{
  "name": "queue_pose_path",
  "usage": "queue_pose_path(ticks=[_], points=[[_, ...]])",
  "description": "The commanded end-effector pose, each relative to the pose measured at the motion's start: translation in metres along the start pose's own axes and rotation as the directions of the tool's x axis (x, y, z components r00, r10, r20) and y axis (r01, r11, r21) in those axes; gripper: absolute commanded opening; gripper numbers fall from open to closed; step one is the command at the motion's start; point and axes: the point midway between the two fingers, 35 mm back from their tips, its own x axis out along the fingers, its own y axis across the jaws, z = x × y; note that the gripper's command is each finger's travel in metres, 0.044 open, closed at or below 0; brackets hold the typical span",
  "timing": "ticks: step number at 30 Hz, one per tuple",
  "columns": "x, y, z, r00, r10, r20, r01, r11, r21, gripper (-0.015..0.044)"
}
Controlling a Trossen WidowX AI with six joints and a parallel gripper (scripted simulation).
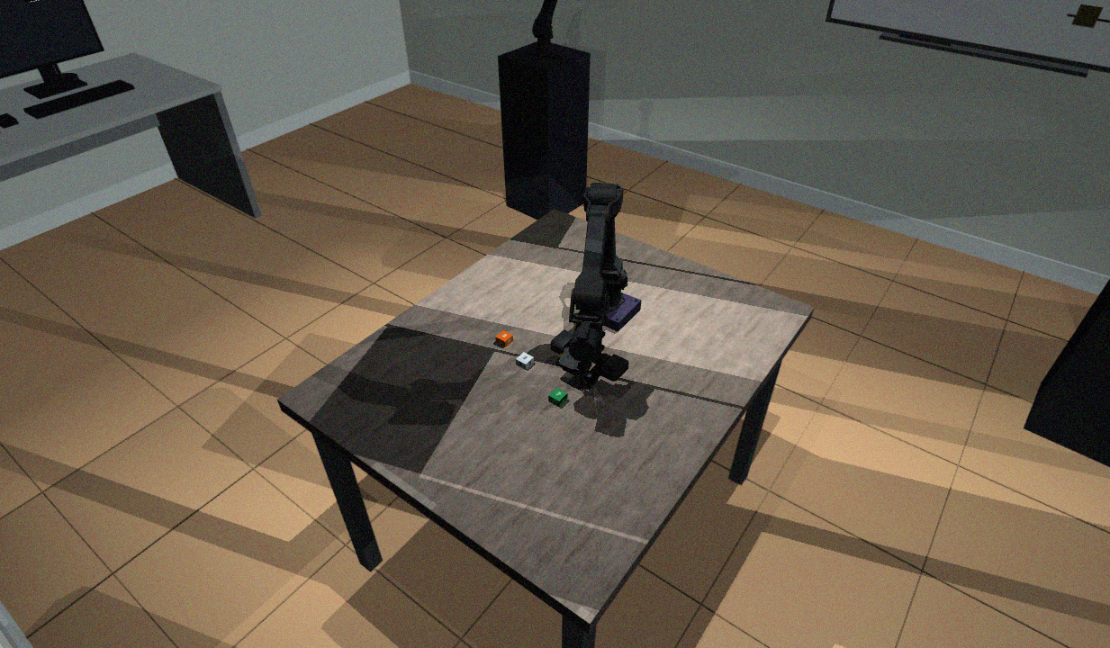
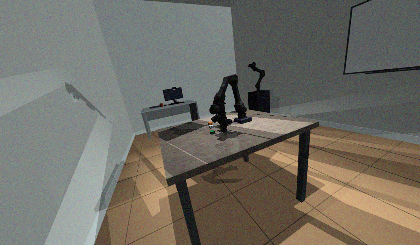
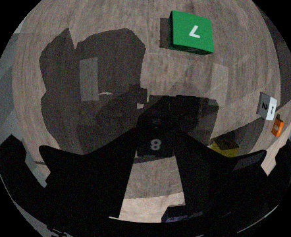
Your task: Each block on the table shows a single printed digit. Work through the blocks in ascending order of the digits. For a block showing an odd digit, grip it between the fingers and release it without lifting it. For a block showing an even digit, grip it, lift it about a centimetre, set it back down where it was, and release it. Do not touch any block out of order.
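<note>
My gripper point(image 1: 584, 380) point(image 2: 224, 130) point(image 3: 155, 133) is down at the table, shut on the black block with digit 8 point(image 3: 156, 145), one finger on each side; the top and exterior views hide this block. I cannot tell any gap under it. The green block with 7 point(image 1: 557, 397) point(image 2: 212, 132) point(image 3: 191, 33) lies just beyond. The white block with 2 point(image 1: 524, 361) point(image 2: 210, 126) point(image 3: 266, 106) and the orange block point(image 1: 503, 338) point(image 2: 210, 123) point(image 3: 277, 127), digit unclear, lie off to the side. The yellow block point(image 3: 226, 151) is partly hidden behind a finger, its digit unreadable.
The arm's dark purple base point(image 1: 623, 312) point(image 2: 243, 119) stands behind the gripper on the wooden table point(image 1: 501, 499) point(image 2: 205, 149). The yellow block is close to the finger on its side. Dark shadows of the arm fall around the blocks.
</note>
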Motion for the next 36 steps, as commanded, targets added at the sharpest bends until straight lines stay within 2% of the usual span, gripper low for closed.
queue_pose_path(ticks=[1, 10, 23, 36], points=[[-0.001, 0.000, 0.001, 1.000, -0.001, 0.003, 0.001, 1.000, -0.004, 0.0120], [-0.015, 0.000, 0.001, 1.000, -0.001, 0.004, 0.001, 1.000, -0.004, 0.0120], [-0.015, 0.000, 0.001, 1.000, -0.001, 0.004, 0.001, 1.000, -0.004, 0.0120], [0.000, 0.000, 0.001, 1.000, -0.001, 0.003, 0.001, 1.000, -0.004, 0.0120]])
